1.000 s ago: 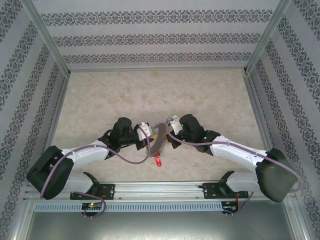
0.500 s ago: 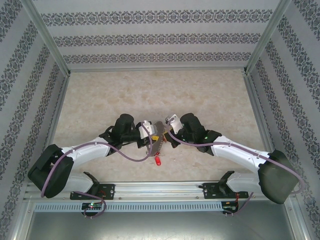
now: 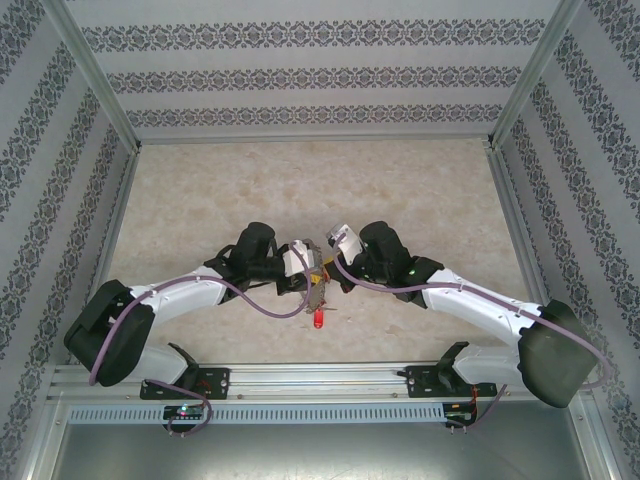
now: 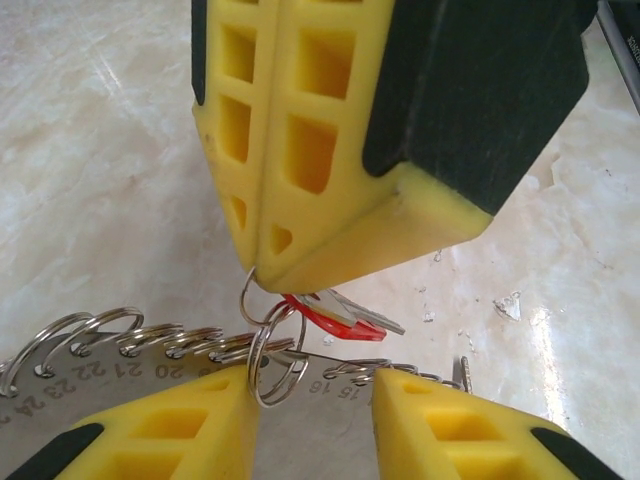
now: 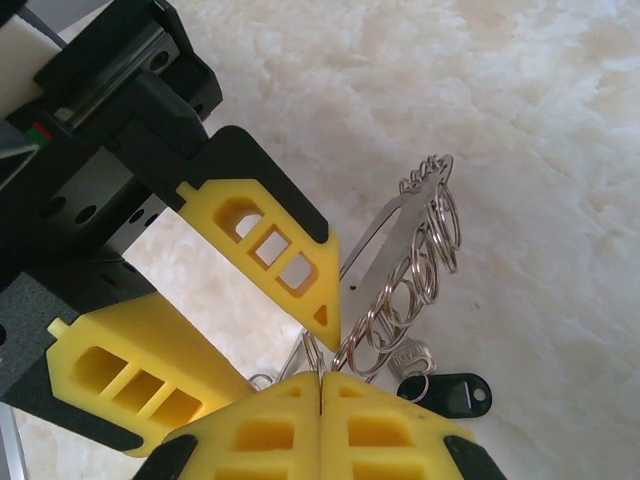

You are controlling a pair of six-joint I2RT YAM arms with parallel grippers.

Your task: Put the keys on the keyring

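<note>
Table (image 3: 200, 200): pale, glossy marble pattern.
Keyring (image 4: 110, 385): thin grey numbered plate with a rim of wire loops, over the table's middle, between both arms.
Left end effector (image 4: 312, 385): yellow ribbed fingers part-way apart, gripping nothing.
Right end effector (image 4: 262, 278): pinched shut on a small wire loop (image 4: 250, 297), beside the red-tagged key (image 4: 325, 315).
Black-headed key (image 5: 448, 393): near the rim loops.
Step, judged: threading the red key. Next move needs a steady pinch and the key's ring rotated through.

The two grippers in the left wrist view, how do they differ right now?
The left gripper has its jaws apart, while the right gripper has them pressed together. The left gripper straddles the keyring; the right gripper pinches the small ring of the red-tagged key. In this view the left gripper enters from below, the right gripper from above. Both have yellow fingers.
</note>
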